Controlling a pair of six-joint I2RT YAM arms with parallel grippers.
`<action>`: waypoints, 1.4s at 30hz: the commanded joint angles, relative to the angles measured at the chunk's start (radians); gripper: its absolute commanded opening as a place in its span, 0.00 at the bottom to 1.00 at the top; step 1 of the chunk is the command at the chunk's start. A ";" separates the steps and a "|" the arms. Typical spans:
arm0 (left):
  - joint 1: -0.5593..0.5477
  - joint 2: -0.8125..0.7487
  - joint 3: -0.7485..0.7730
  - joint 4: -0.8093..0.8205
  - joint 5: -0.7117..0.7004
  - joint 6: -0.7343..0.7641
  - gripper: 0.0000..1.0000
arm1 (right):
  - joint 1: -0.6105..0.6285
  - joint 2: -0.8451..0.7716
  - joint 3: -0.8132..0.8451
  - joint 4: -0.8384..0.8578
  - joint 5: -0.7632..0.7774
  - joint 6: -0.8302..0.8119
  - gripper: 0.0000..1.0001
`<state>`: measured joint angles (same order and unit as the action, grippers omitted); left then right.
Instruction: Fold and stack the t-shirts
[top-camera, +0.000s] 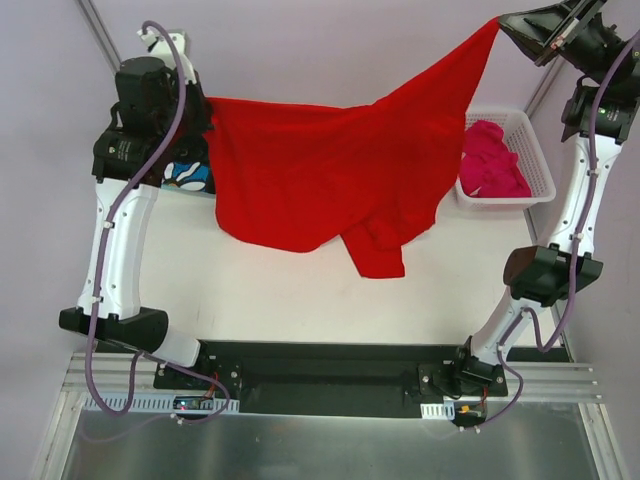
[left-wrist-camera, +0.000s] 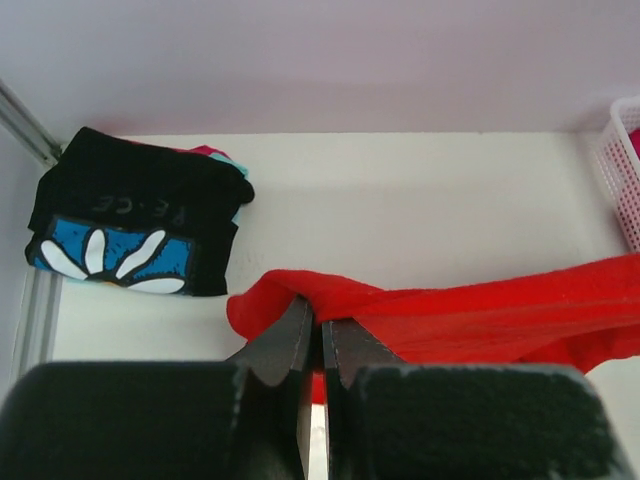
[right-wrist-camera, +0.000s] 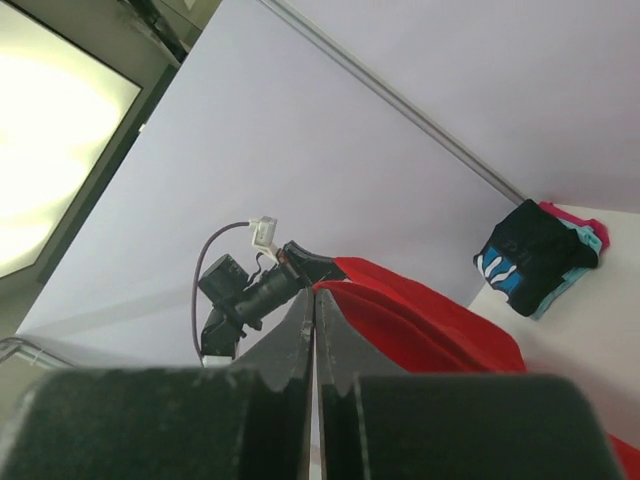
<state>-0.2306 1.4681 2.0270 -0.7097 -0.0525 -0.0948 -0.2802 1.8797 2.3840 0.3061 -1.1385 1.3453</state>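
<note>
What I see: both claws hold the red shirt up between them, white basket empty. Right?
No. The basket is not empty: a pink shirt lies crumpled in it, per the top view. The left claw and right claw do hold the red shirt up between them.

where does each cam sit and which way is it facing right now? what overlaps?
Top external: above and behind the bases, looking down on the table; both arms show, left gripper and right gripper stretching the red t-shirt.
Left wrist: on the left wrist, facing the far wall; own shut fingers, folded black t-shirt, basket corner.
Right wrist: raised high, facing left toward the other arm; own shut fingers at bottom.
Shared: all three see the red t-shirt; both wrist views see the black t-shirt.
</note>
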 joint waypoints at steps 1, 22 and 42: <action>0.120 0.001 0.062 0.019 0.198 -0.118 0.00 | -0.007 0.028 0.067 0.240 0.039 0.219 0.01; 0.152 -0.084 0.030 0.148 0.404 -0.304 0.00 | 0.041 -0.163 -0.047 0.616 0.040 0.212 0.00; 0.154 -0.835 -0.243 0.082 0.379 -0.413 0.00 | 0.056 -0.938 -0.286 -0.028 0.036 -0.219 0.01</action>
<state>-0.0788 0.6003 1.8011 -0.6132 0.3317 -0.4599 -0.2367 0.9565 2.0827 0.5674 -1.1202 1.3376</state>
